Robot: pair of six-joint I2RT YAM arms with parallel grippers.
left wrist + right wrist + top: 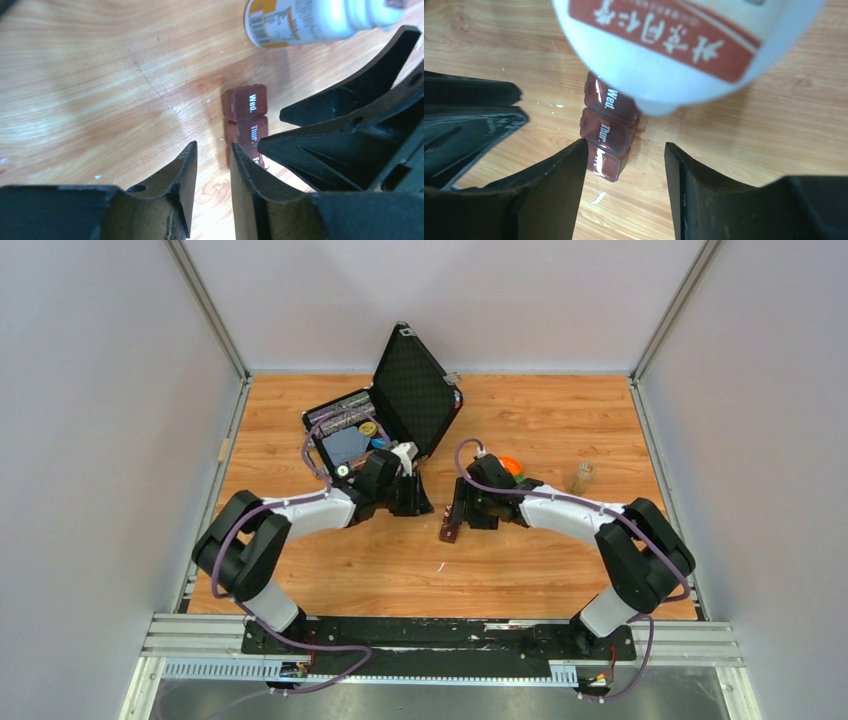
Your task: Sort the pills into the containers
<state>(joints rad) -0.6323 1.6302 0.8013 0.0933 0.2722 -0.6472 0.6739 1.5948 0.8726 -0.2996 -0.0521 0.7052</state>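
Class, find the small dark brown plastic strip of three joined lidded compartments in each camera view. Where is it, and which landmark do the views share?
Top external: the brown strip lies near the picture's centre.
Left wrist: right of centre, "Wed." lid uppermost.
Right wrist: left of centre, running top to bottom.
Shared landmark: the light wooden tabletop it lies on.

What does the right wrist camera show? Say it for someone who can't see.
A brown pill strip with lids marked Wed. and Thur. lies on a wooden table, at the tips of the open right gripper. A blurry white bottle with a red label fills the top; the left gripper shows at left.
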